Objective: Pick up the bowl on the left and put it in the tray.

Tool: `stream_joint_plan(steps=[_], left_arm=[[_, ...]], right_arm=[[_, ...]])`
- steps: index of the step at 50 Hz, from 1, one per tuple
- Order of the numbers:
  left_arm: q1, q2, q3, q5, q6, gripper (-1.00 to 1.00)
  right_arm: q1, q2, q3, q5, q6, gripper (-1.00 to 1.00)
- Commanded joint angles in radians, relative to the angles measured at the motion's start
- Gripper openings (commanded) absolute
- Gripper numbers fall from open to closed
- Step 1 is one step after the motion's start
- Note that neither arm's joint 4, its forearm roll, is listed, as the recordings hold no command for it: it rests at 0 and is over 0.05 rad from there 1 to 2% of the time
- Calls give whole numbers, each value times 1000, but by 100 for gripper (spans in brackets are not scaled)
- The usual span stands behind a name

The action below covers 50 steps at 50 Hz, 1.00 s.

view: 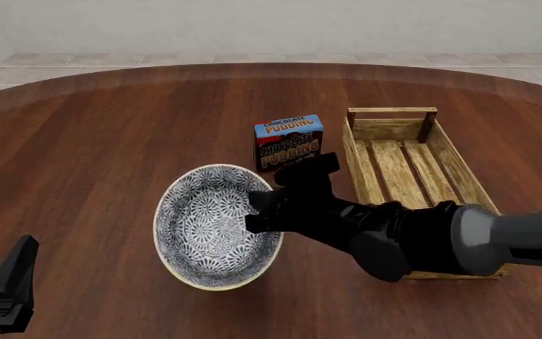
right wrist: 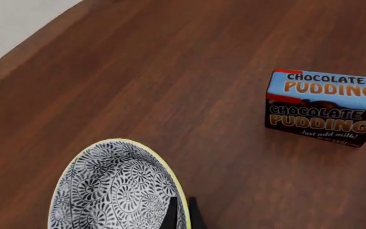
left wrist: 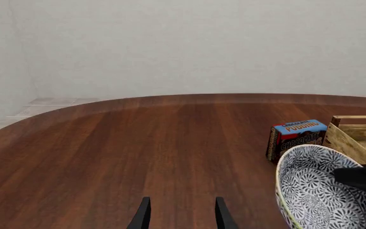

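Because the right end effector (right wrist: 181, 213) is clenched on the bowl (view: 217, 226)'s rim nearest the tray (view: 412, 166), the bowl tilts, while the left end effector (left wrist: 179, 213) hangs released.

The pudding box (view: 289, 142) is standing upright just behind the bowl (view: 217, 226) and just left of the tray (view: 412, 169), narrowing the gap between them. The right arm (view: 422, 240) is lying across the near part of the tray, its gripper (view: 257, 212) pinching the bowl's right rim, so that side is blocked. Bare table (view: 82, 162) is lying open left of and behind the bowl, and the left gripper (view: 3, 293) is sitting well apart at the near left corner.
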Motion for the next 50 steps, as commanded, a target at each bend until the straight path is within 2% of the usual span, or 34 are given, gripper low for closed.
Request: stream_joint_plan(steps=[1, 10, 12, 15, 40, 50], left_arm=[[0, 0, 0, 0, 0, 100], [0, 0, 0, 0, 0, 100], [0, 0, 0, 0, 0, 100], [0, 0, 0, 0, 0, 100], [0, 0, 0, 0, 0, 100], [0, 0, 0, 0, 0, 100]], right_arm=[[-2, -54, 1, 22, -10, -100], [-9, -95, 0, 41, -42, -100], [-29, -98, -4, 43, -80, -100], [-21, -98, 1, 40, -63, -100], [-31, -161, 20, 49, -81, -100], [-76, -248, 38, 54, -113, -100]])
